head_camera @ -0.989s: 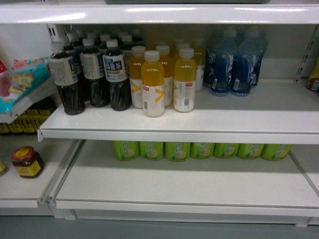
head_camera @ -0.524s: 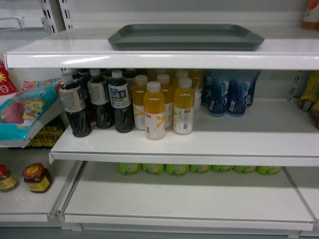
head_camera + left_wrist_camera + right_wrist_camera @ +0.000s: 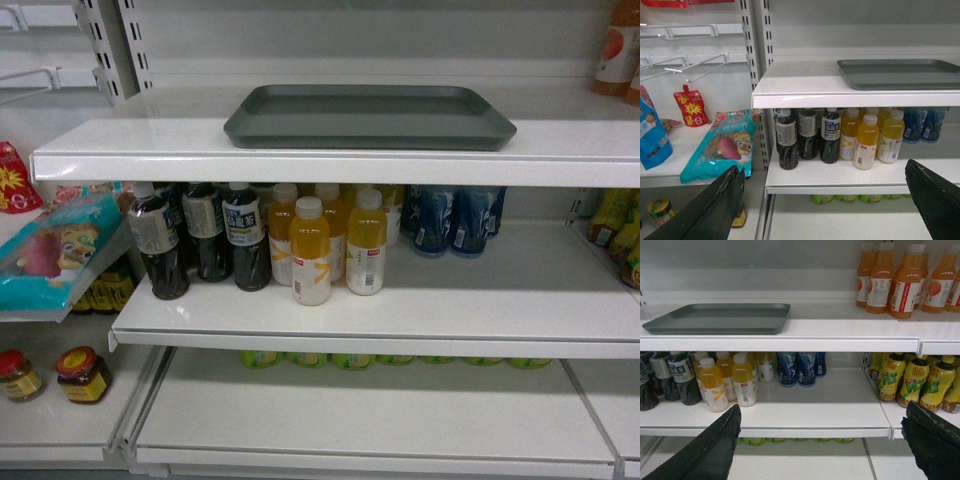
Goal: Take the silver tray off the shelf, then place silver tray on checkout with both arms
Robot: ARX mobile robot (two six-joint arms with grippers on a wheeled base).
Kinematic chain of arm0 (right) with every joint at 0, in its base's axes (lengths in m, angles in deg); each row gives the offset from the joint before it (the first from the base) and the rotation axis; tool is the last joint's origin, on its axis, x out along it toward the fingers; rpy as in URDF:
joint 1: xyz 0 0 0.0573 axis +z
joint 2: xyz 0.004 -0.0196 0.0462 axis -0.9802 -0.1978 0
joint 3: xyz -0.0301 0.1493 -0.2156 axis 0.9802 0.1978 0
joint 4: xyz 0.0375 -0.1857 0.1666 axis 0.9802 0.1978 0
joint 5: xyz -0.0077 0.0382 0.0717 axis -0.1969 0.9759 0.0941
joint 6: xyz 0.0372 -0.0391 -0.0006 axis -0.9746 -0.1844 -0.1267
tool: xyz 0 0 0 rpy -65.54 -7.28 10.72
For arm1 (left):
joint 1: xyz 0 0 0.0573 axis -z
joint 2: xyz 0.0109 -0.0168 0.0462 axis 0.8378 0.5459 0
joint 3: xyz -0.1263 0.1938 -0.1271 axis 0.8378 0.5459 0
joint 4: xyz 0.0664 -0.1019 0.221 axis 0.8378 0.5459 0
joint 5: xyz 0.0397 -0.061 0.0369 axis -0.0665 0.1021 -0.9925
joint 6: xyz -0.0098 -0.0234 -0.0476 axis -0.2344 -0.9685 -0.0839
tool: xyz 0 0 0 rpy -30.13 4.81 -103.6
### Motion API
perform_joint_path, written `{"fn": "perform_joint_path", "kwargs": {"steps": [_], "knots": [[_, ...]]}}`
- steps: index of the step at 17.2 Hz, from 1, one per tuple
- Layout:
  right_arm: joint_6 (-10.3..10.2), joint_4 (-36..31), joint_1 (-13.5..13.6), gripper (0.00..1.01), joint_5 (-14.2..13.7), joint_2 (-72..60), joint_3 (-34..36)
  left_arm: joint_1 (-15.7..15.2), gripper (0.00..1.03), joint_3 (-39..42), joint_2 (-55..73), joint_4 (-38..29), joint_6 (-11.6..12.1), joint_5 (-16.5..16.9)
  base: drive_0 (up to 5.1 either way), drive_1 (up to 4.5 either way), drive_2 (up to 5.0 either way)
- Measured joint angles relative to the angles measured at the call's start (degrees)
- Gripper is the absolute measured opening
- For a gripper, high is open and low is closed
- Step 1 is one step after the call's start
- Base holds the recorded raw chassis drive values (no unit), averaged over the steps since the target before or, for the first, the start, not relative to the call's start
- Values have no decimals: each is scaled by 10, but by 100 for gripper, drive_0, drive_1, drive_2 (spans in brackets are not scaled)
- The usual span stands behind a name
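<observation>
The silver tray point(image 3: 370, 115) lies flat on the white shelf point(image 3: 330, 165), with its front rim near the shelf's pale edge strip. The left wrist view has the silver tray point(image 3: 900, 74) at upper right, and in the right wrist view the silver tray point(image 3: 720, 317) sits at upper left. My left gripper point(image 3: 822, 167) is open and holds nothing, above the shelf's level and short of it. My right gripper point(image 3: 822, 407) is also open and holds nothing, above the shelf's level and in front of it. Neither gripper shows in the head view. The checkout is out of view.
Under the tray's board stand dark tea bottles point(image 3: 200, 240), yellow juice bottles point(image 3: 310, 250) and blue bottles point(image 3: 450, 220). Orange drink bottles point(image 3: 905, 280) stand right of the tray. Snack bags point(image 3: 720, 145) and wire hooks point(image 3: 685, 65) are on the left, jars point(image 3: 80, 375) lower left.
The head view has risen: the tray and its shelf board came into sight at the top and now sit lower in the frame. The bottom shelf's green bottles are nearly hidden.
</observation>
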Motion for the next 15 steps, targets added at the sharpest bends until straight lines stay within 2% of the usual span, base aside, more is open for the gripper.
{"fn": "perform_joint_path", "kwargs": {"steps": [10,15], "knots": [[0,0,0,98,0,0,0,0,98,0,0,0,0,0,0,0,0],[0,0,0,98,0,0,0,0,98,0,0,0,0,0,1,414,-412]]}}
